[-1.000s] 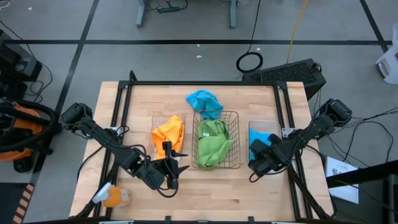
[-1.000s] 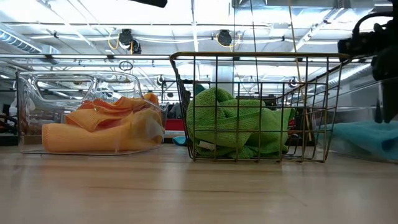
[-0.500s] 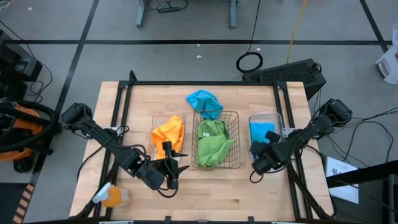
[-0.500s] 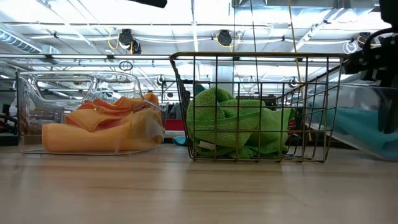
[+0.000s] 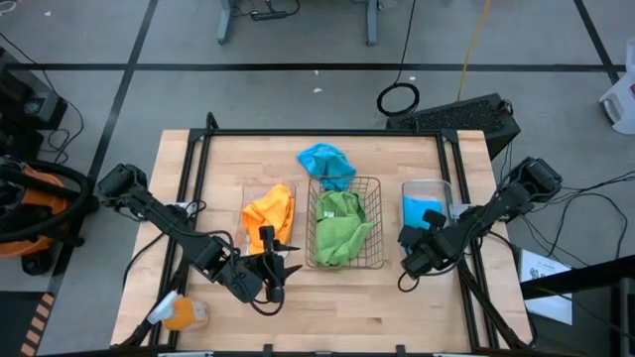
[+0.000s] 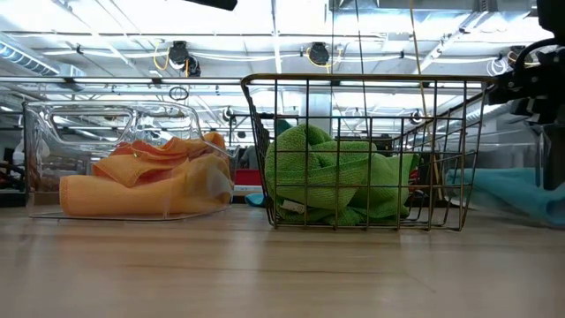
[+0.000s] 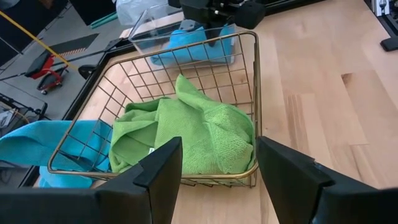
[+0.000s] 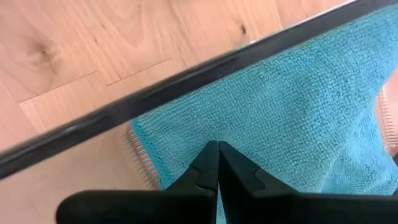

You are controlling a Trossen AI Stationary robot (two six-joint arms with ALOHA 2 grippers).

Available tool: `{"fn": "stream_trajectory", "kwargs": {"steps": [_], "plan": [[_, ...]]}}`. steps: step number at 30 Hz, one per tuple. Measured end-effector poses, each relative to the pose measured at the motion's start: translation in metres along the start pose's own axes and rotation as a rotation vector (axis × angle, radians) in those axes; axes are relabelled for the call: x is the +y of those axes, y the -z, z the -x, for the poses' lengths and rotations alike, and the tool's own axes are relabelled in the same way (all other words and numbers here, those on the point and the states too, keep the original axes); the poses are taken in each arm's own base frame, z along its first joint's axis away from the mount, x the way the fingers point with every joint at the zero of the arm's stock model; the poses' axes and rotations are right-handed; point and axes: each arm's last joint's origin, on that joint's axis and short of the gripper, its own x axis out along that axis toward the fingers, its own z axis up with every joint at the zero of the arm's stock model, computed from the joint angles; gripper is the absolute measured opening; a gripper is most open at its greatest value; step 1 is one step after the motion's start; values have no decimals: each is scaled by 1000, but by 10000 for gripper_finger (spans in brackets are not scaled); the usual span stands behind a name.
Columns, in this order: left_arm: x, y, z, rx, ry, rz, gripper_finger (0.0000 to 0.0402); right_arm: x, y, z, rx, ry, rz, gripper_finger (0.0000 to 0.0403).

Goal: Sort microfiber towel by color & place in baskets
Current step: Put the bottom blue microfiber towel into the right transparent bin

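Note:
Two orange-yellow towels (image 5: pixel 268 210) fill the left clear basket (image 6: pixel 53 132). Green towels (image 5: pixel 339 228) lie in the wire basket (image 5: pixel 377 198). One sky-blue towel (image 5: pixel 325 164) lies loose on the table behind the wire basket. Another blue towel (image 5: pixel 422 210) lies in the right clear basket (image 5: pixel 444 193). My right gripper (image 5: pixel 415 250) is shut at that basket's near end. My left gripper (image 5: pixel 275 266) hangs open in front of the orange basket, touching nothing, its fingers pointing at the wire basket (image 7: pixel 249 81). My right gripper (image 8: pixel 217 149) is shut on the right clear basket at its near end wall (image 8: pixel 186 78), pinched between the two fingers. They come from above, slanting in from the near right. The blue towel (image 8: pixel 298 106) shows right past the fingertips. Whether the basket's bottom rests on the table I cannot tell.
A small orange-and-white object (image 5: pixel 179 313) lies at the table's near-left corner. Black frame rails (image 5: pixel 193 178) run along the table's left and right sides. Bare wood stretches along the near edge in front of the baskets.
My right gripper has drawn the clear basket with the blue towel a little toward the table's right and far edges. The basket tipped up on the way and now sits closer to level. The left arm has kept still.

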Motion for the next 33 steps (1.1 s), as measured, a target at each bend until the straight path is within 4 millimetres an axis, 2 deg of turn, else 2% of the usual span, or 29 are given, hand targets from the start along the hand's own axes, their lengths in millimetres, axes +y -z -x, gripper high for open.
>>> {"fn": "stream_trajectory", "kwargs": {"steps": [33], "plan": [[0, 0, 0, -1, 0, 3, 212, 1, -1, 5, 43, -27, 29, 0]]}}
